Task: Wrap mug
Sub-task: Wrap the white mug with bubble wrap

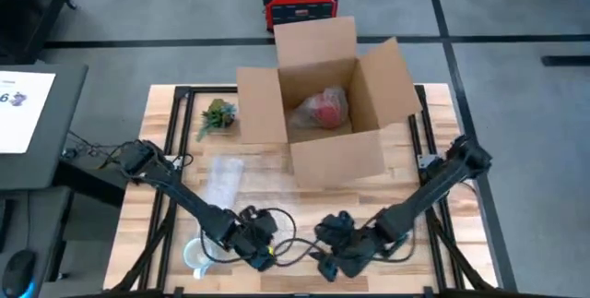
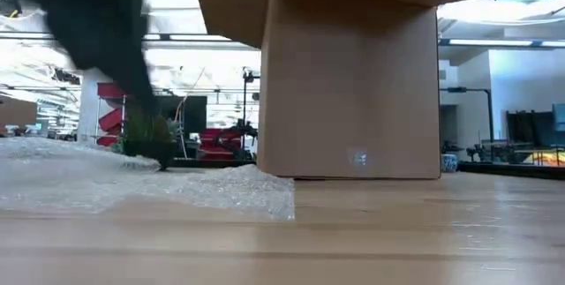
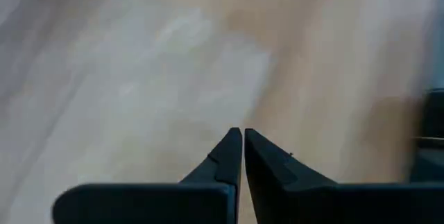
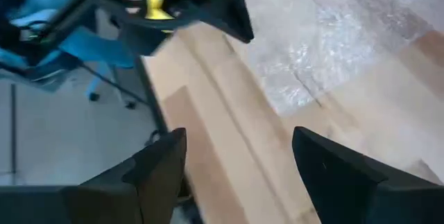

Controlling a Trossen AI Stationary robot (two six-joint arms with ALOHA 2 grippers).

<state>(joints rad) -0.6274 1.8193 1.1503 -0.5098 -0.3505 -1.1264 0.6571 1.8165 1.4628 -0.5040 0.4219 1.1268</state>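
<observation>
Mug [image 1: 196,257] at tabletop's near-left edge, just beside left gripper [image 1: 241,240], fingers together; right gripper [image 1: 334,259] farther, fingers apart.

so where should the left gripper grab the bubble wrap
Judging by its pose, best at the near edge of the bubble wrap, coming in low from the front of the table. The sheet lies flat on the wood, so only an edge gives the jaws something to pinch. The left gripper is shut and would need to open first.
</observation>
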